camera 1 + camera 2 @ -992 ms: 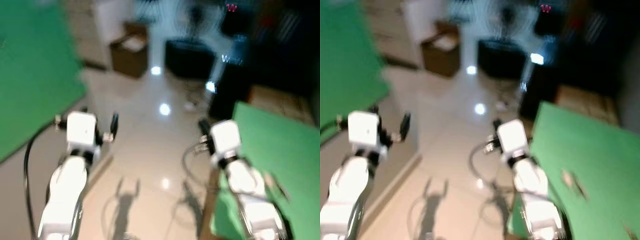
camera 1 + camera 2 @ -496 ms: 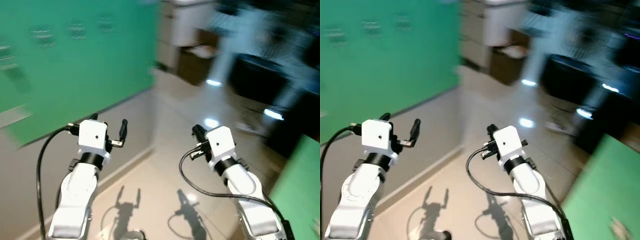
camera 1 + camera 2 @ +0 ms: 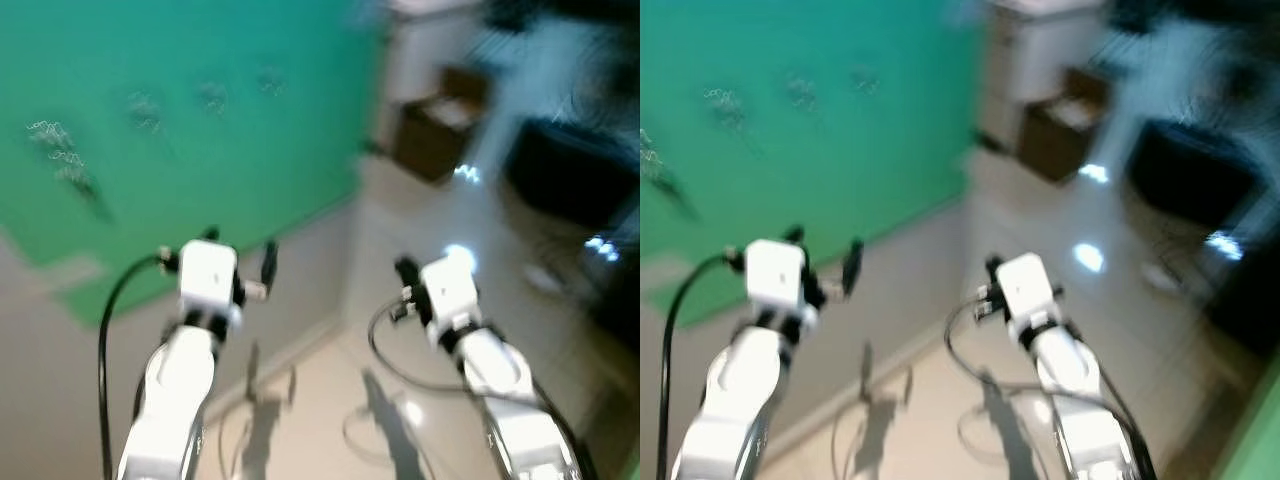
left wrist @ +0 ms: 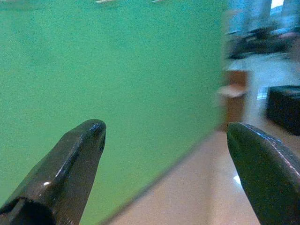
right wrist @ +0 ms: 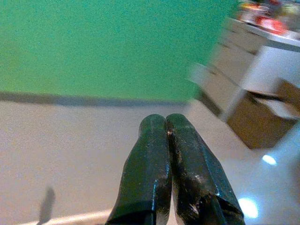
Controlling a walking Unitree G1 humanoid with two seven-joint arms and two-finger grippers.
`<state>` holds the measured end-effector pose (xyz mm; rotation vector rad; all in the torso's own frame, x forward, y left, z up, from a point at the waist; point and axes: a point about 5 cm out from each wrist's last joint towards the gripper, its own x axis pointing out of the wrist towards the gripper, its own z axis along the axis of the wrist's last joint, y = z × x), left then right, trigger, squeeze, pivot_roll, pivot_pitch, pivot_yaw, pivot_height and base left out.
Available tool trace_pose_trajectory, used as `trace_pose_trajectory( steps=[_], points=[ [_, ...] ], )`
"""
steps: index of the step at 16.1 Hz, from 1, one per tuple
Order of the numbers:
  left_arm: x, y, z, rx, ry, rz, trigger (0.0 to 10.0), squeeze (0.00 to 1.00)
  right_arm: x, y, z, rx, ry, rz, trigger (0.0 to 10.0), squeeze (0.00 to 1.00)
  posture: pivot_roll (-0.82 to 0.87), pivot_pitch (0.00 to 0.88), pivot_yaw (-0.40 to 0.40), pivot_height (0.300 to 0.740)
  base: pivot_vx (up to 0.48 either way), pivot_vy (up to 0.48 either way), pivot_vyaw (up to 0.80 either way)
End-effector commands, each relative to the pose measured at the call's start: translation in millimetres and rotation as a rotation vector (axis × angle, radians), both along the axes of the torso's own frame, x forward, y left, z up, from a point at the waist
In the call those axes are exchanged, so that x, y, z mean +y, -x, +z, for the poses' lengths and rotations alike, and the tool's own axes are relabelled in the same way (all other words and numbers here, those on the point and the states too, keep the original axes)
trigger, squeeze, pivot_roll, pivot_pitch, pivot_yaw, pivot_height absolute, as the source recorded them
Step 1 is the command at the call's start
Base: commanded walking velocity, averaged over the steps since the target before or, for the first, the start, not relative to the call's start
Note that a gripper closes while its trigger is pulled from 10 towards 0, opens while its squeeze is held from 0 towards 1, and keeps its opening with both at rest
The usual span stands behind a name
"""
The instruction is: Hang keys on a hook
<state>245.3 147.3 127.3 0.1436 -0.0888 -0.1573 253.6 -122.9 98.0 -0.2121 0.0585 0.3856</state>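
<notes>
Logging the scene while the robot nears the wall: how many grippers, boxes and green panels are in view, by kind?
Grippers: 2 (left gripper open, right gripper shut)
Boxes: 2 (brown box, black box)
Green panel: 1
Total: 5

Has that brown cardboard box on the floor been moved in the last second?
Cannot tell. The brown box sits differently in the picture, but the green wall and floor shifted with it, so the camera turned; everything is blurred.
</notes>
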Motion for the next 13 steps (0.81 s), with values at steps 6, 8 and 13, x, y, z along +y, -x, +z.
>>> trace_pose_trajectory(
  steps=[6,8,13],
  points=[
    [5.6,7.2,-8,0.041,-0.018,-0.016,10.0,0.00,18.2,12.2,3,-0.014,-0.036,0.182,10.0,0.00,0.00,0.014,-0.040,0.740,0.161,0.000,0.80],
    [5.5,14.6,-14,0.057,-0.041,-0.044,10.0,0.00,13.1,19.5,-3,0.010,-0.034,0.201,10.0,0.00,0.00,0.017,-0.038,0.740,0.000,0.000,0.80],
    [-2.8,30.1,-17,0.060,-0.062,-0.106,10.0,0.00,-0.3,39.8,-7,0.056,-0.114,0.281,10.0,0.00,-0.01,0.022,-0.032,0.740,0.000,-0.123,0.48]
  ],
)
